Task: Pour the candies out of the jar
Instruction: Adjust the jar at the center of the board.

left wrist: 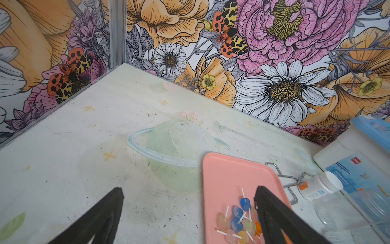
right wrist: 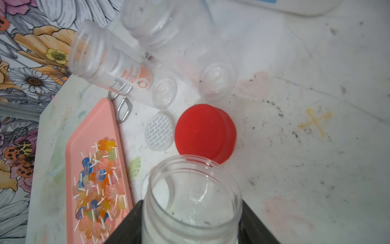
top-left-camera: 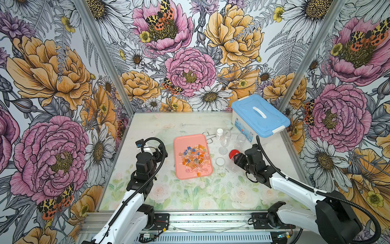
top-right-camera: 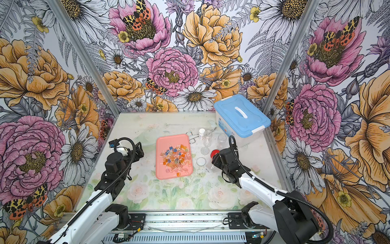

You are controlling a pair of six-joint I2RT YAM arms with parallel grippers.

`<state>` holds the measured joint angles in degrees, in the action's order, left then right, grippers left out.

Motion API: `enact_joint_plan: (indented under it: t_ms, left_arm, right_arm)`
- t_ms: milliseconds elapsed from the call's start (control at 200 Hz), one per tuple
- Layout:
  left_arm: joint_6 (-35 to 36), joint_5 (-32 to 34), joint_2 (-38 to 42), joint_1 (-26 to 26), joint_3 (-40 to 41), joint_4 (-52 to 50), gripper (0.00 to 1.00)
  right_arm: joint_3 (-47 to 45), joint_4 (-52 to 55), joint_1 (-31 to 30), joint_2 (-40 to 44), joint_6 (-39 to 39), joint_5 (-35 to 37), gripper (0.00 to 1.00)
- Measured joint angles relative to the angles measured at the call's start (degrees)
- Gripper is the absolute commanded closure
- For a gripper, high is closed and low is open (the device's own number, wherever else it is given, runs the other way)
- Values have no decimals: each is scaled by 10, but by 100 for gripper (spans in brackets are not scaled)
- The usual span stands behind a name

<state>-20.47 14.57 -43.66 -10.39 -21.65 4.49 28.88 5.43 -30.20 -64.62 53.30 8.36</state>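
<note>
The candies (top-left-camera: 193, 157) (top-right-camera: 175, 157) lie in a loose heap on the pink tray (top-left-camera: 187, 139) (top-right-camera: 171, 140); they are small lollipops with orange, blue, pink and yellow heads. The wrist views show them too (left wrist: 240, 219) (right wrist: 97, 183). To the right of the tray, my right gripper (top-left-camera: 236, 161) (right wrist: 192, 211) is shut on a clear jar (right wrist: 194, 200) (top-left-camera: 231, 167). A black finger presses each of its sides. The jar looks empty, and its open mouth faces a red lid (right wrist: 204, 132). My left gripper (top-left-camera: 150, 147) (left wrist: 188, 190) stands open just left of the tray, holding nothing.
A blue-lidded box (top-left-camera: 259, 115) stands at the back right. In front of it are two clear jars (top-left-camera: 225, 138) (top-left-camera: 241, 139), a white-capped bottle (top-left-camera: 219, 134) and metal tongs (top-left-camera: 209, 136). Two clear lids (top-left-camera: 220, 161) (top-left-camera: 223, 150) and the red lid (top-left-camera: 233, 153) lie between tray and right gripper.
</note>
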Motion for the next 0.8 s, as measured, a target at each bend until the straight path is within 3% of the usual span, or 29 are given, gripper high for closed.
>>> enact_joint_plan:
  t_ms: [205,430,801]
  left_arm:
    - [-1,0,2,-7,0,-1,1]
    - [-2,0,2,-12,0,-8,1]
    - [-2,1,9,-19,0,-17,1]
  right_arm:
    - [-61,-119,-117,41,-150,82,40]
    - [-83,-238,-243,-19,-306,196,39]
    - [-129,-408,-316,-139,-413,321,37]
